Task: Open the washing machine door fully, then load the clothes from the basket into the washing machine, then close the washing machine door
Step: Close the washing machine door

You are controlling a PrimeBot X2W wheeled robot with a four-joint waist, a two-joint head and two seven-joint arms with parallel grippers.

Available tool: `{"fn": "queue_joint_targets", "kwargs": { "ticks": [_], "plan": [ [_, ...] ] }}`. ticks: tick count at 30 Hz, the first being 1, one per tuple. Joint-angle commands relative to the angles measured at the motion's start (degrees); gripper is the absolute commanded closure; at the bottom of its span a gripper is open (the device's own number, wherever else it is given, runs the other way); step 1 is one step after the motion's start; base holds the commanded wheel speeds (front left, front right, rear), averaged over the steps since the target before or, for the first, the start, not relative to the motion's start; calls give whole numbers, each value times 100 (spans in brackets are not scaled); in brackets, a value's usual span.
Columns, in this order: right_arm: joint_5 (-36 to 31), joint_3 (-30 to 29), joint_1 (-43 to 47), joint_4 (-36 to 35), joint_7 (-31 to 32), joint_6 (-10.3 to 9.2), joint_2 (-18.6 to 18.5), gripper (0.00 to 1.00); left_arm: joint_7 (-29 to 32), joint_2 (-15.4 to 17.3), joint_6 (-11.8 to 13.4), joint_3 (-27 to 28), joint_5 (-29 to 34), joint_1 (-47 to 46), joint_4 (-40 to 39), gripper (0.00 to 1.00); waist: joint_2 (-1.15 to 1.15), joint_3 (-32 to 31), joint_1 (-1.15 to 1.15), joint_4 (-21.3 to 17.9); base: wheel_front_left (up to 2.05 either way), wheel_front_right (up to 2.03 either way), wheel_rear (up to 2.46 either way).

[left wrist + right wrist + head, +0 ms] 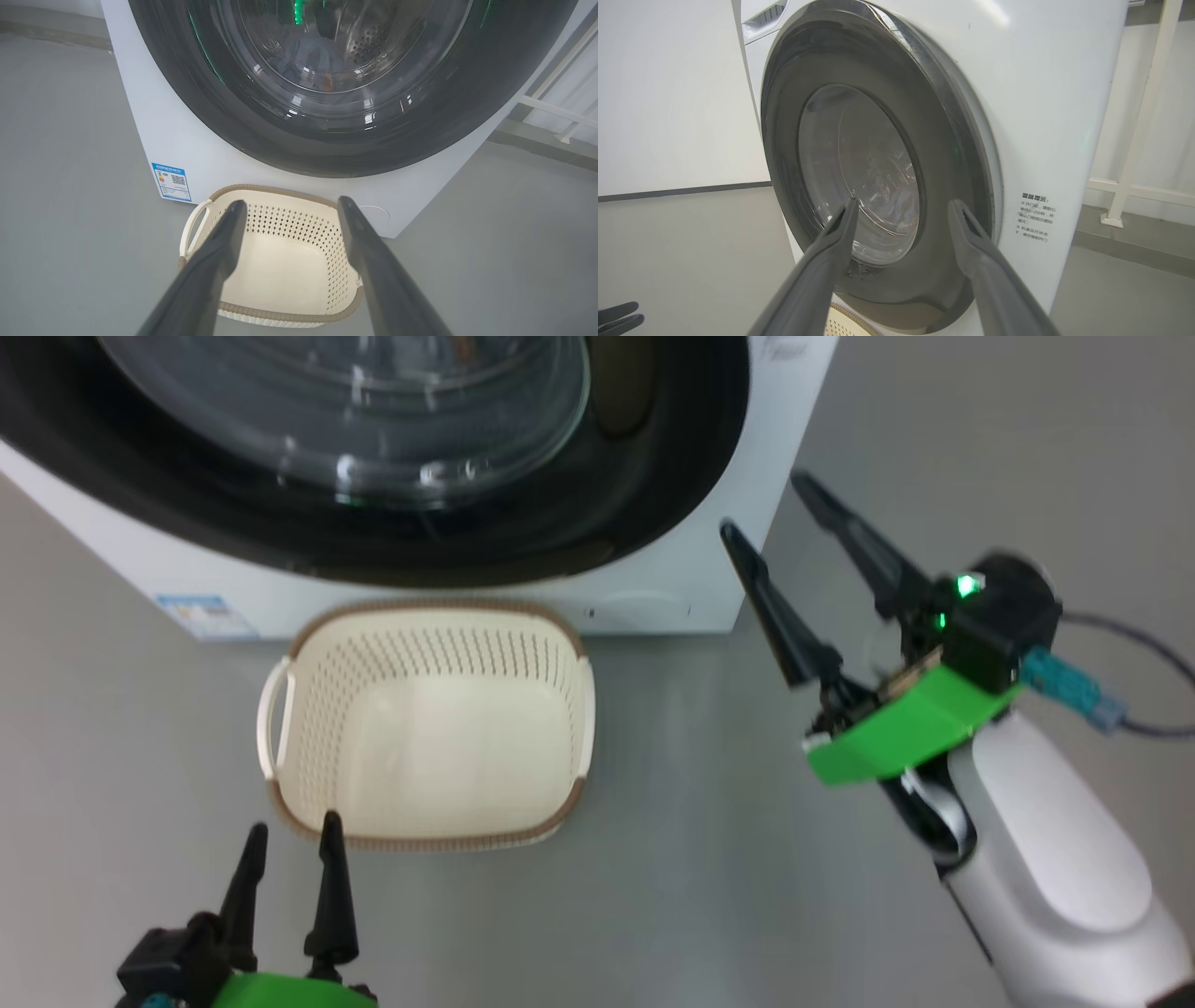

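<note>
The right gripper (764,502) is showing two long, tapering black fingers (784,616). A bright green cover (906,728) is wrapping its wrist. Just above the green cover a black housing (1008,616) is glowing with a small green light (968,584), and a teal plug (1060,681) is feeding a dark cable (1159,729). Below the green cover a glossy white forearm (1055,859) is broadening. The left gripper (292,822) is wearing matching fingers.

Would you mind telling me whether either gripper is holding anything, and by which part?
Nothing is held: the left gripper and right gripper both stand open and empty.
</note>
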Motion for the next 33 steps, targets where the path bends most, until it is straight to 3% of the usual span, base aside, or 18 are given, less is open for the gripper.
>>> {"fn": "queue_joint_targets", "kwargs": {
  "ticks": [1, 17, 33],
  "plan": [
    [-43, -62, 392, -229, -26, -39, 129, 0, -36, 59, -37, 210, -2, 62, -43, 0, 0, -755, 0, -304, 0, 0, 0],
    [-302, -1161, 2675, -887, -26, -39, 198, 0, -36, 59, -221, 51, 47, 388, 227, 0, 0, -1548, 0, -440, 0, 0, 0],
    [-651, -1954, 3714, -1049, -26, -39, 513, 0, -36, 59, -289, 40, 143, 442, 340, 0, 0, -1653, 0, -502, 0, 0, 0]
  ]
}}
